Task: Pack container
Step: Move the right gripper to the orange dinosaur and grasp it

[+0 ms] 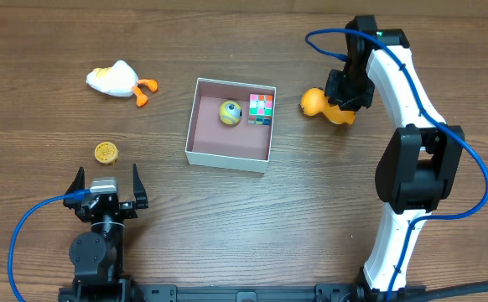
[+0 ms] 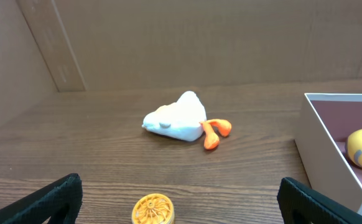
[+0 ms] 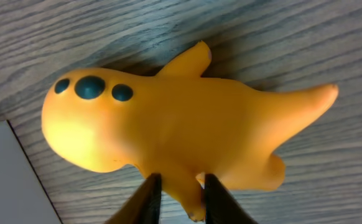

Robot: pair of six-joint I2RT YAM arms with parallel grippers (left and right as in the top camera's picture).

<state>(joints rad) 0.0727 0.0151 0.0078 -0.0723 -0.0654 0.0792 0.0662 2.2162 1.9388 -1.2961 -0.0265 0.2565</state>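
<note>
The container [image 1: 195, 144], a shallow white box with a dusty pink inside, sits mid-table; it holds a yellow ball [image 1: 230, 112] and a coloured cube [image 1: 261, 109]. Its wall also shows in the left wrist view [image 2: 327, 149] and as a corner in the right wrist view [image 3: 7, 180]. My right gripper [image 3: 181, 196] is shut on a fin of an orange fish-like toy [image 3: 168, 134], which lies just right of the box [image 1: 314, 102]. My left gripper [image 2: 181, 208] is open and empty near the front left, with a small yellow wheel [image 2: 153, 210] between its fingers' line.
A white duck toy with orange feet [image 1: 118, 80] lies at the back left, also in the left wrist view [image 2: 180, 118]. The yellow wheel [image 1: 106, 153] lies left of the box. A cardboard wall stands behind the table.
</note>
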